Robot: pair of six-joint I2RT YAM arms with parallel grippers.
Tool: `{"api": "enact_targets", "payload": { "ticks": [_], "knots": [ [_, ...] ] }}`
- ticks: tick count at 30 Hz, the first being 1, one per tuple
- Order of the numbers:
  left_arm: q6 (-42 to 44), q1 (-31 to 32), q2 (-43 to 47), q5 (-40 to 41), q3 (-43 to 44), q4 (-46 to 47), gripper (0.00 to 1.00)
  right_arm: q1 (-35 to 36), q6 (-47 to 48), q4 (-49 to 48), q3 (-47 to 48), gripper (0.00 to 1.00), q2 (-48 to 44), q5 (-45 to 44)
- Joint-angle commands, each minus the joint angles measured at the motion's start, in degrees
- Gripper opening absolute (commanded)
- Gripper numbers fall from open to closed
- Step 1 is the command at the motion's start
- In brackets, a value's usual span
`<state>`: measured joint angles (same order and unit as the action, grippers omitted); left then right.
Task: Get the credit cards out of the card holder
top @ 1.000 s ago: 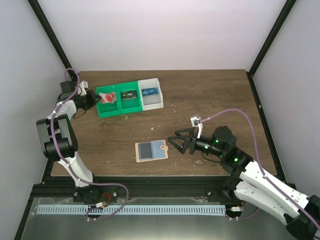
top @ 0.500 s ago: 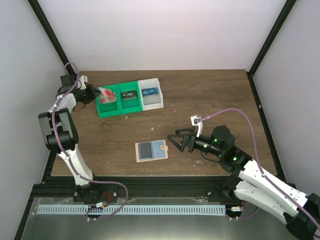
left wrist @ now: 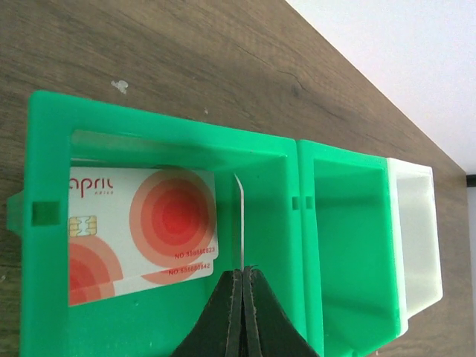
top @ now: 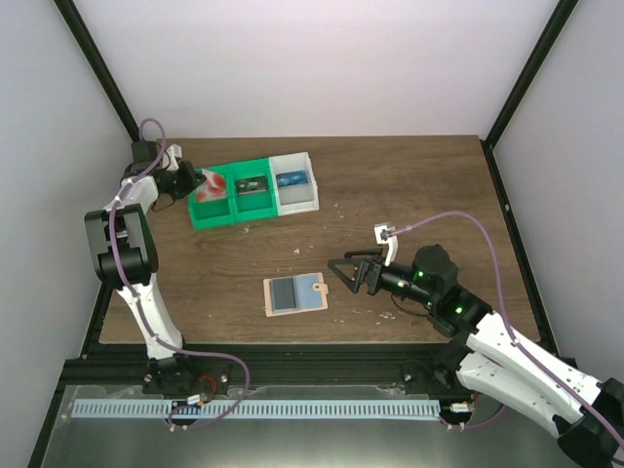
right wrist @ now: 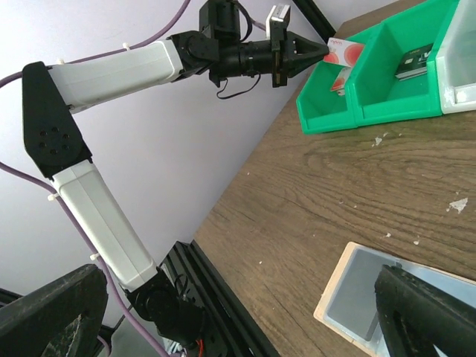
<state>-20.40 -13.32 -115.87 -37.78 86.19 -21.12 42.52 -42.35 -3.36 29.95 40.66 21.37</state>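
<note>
brown wood-grain table (top: 409, 185) under pale walls carries everything. at the far left, the left gripper (top: 193, 182) is pinched tight on a thin card (left wrist: 239, 216), which the wrist view shows edge-on as a white sliver standing over the green tray (left wrist: 44, 134). a red and white card (left wrist: 141, 230) lies in that same compartment just beside it. next along, a dark card (top: 253, 184) sits in the second green compartment and a blue card (top: 291, 179) in the white tray (top: 297, 205). well apart, nearer the arms, the card holder (top: 294, 293) lies flat, with no card showing in its grey-blue pocket from above. just to its right the right gripper (top: 333, 278) hovers with fingers spread wide, holding nothing. the cards look light, stiff and slick, and likely to swivel if pinched at a corner, so a firm pinch across a short edge seems best. the holder looks thin and pliable and would probably slide unless pinned.
</note>
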Motion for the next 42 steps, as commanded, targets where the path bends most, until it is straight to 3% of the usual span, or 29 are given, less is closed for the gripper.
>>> {"api": "enact_targets", "payload": {
  "ticks": [1,9,16,20,28,32,33,34,35,42],
  "knots": [
    [0.30,0.75,-1.83,2.17,2.53,-0.98,0.00,-0.16,-0.71,1.10,1.99,1.00,-1.65,-2.33],
    [0.52,0.94,-1.90,5.44,3.11,-1.12,0.01,-0.16,-0.09,2.41,2.30,1.00,-2.32,-4.27],
    [0.00,0.93,-1.69,7.34,3.74,-1.40,0.12,-0.18,-0.61,2.40,1.97,1.00,-1.94,-4.54],
    [-2.20,1.17,-0.52,9.42,3.44,-0.51,0.30,-0.16,-0.61,2.65,1.80,1.00,-1.93,-4.96],
    [-6.26,1.70,3.48,13.65,3.09,-1.11,0.48,-0.16,-0.36,2.97,1.70,1.00,-1.54,-4.72],
    [-6.79,2.46,7.78,13.78,1.53,-2.21,0.71,-0.16,-3.61,6.53,2.33,1.00,-0.76,-8.52],
    [-6.26,2.77,9.13,13.07,0.73,-2.06,0.79,-0.16,-5.07,8.06,2.72,1.00,-0.49,-9.77],
    [-5.53,3.05,10.44,12.05,-0.19,-1.99,0.95,-0.16,-5.96,9.62,3.11,1.00,-0.24,-10.42],
    [-4.85,3.33,11.84,10.59,-1.08,-1.99,0.99,-0.16,-5.90,10.25,3.28,1.00,0.10,-10.15],
    [-2.48,7.41,23.38,8.07,-10.86,-2.21,1.00,-0.16,-5.63,12.76,3.54,1.00,2.99,-10.09]
  ]
}}
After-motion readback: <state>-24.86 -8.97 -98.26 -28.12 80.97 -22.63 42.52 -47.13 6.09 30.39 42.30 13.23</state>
